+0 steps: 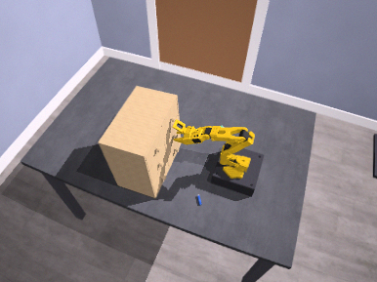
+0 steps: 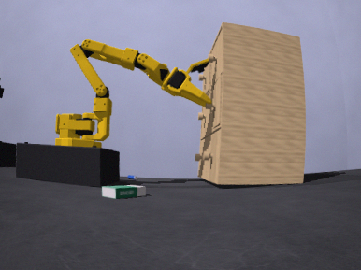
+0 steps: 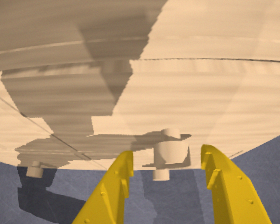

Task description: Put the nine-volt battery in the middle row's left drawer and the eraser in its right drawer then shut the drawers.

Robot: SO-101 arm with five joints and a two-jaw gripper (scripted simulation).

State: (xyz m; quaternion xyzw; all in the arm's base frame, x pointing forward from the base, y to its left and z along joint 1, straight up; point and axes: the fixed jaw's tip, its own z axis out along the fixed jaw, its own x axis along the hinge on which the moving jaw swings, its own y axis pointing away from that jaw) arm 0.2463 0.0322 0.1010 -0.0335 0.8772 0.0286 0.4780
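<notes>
The wooden chest (image 1: 132, 118) (image 2: 262, 106) is tipped slightly backward, and no drawer visibly sticks out. My gripper (image 1: 176, 132) (image 2: 209, 81) (image 3: 168, 150) is partly open at its front, with no object held. In the wrist view a round knob (image 3: 171, 152) shows between the fingers, with gaps on both sides; I cannot tell which row it belongs to. The eraser (image 2: 126, 191), white with a green sleeve, lies on the table near the arm's base and is mostly hidden by the arm in the top view. The nine-volt battery is not seen.
A small blue thing (image 1: 199, 200) (image 2: 132, 177) lies on the table (image 1: 264, 223) (image 2: 187, 233) between the near edge and the black base (image 1: 231, 189) (image 2: 58, 164). More knobs stick out from the chest's front, including one at the wrist view's left (image 3: 35, 171).
</notes>
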